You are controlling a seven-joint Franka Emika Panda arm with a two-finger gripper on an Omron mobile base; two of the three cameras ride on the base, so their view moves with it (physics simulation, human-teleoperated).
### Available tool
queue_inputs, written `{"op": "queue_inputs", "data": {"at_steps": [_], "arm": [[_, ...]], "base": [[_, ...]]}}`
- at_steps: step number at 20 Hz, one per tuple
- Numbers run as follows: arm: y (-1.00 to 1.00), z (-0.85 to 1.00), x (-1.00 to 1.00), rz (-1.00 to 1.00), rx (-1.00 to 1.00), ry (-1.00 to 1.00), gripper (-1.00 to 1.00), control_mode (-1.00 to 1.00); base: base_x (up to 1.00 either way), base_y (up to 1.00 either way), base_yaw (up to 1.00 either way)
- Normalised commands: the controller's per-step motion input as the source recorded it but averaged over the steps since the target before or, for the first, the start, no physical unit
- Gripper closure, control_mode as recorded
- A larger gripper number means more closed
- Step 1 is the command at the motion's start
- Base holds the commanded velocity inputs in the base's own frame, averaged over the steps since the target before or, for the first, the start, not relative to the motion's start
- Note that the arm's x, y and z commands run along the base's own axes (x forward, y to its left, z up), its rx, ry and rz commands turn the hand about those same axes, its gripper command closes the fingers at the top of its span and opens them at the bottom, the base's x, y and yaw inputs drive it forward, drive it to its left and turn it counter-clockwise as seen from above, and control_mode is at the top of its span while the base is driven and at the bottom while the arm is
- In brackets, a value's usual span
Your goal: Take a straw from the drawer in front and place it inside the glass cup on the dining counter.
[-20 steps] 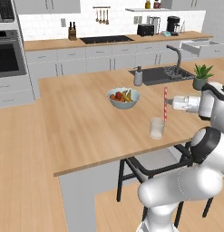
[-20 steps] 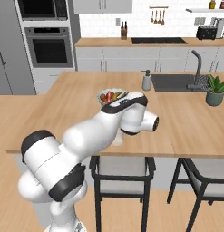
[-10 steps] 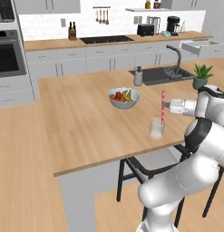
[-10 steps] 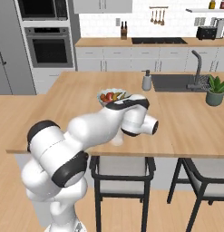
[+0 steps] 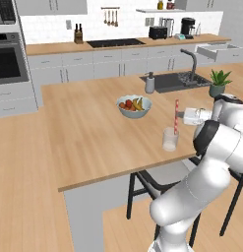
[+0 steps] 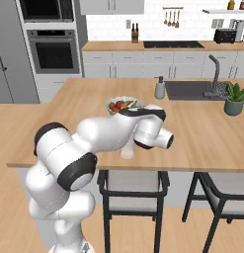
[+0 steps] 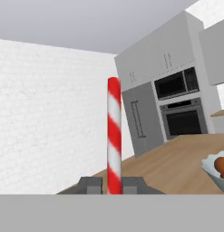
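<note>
The red-and-white striped straw [image 5: 176,114] stands upright, and my gripper [image 5: 181,116] is shut on its middle from the right. Its lower end reaches the mouth of the glass cup [image 5: 170,140], which stands near the front edge of the dining counter [image 5: 88,133]. I cannot tell how far the end is inside. In the hand view the straw [image 7: 114,136] rises between the two fingertips [image 7: 90,185] of the gripper [image 7: 113,186]. The drawer [image 5: 217,49] stands pulled open in the back worktop at the far right. In the right base view my arm covers only the upper part of the cup [image 6: 126,152].
A fruit bowl [image 5: 134,106] sits on the counter behind and left of the cup. A soap dispenser [image 5: 150,83], a sink with a tap [image 5: 191,69] and a potted plant [image 5: 219,82] are at the counter's right. Black-framed stools [image 6: 133,195] stand below the front edge.
The straw has come down slightly over the cup, still in my shut gripper. My arm's elbow has shifted; the cup and the bowl have not moved.
</note>
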Motion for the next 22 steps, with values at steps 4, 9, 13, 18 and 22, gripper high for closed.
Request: {"op": "queue_inputs", "data": {"at_steps": [4,9,13,18,22], "arm": [[-0.05,0.00,0.16,0.00,0.00,-0.04,1.00,-1.00],[-0.05,-0.10,0.17,0.00,0.00,-0.05,1.00,-1.00],[-0.02,-0.16,0.11,0.00,0.00,-0.06,1.00,-1.00],[-0.01,-0.14,0.12,0.00,0.00,-0.05,1.00,-1.00],[0.00,-0.17,0.12,0.00,0.00,-0.04,1.00,-1.00]], "base": [[0.00,0.00,0.00],[0.00,0.00,0.00],[0.00,0.00,0.00],[0.00,0.00,0.00],[0.00,0.00,0.00]]}}
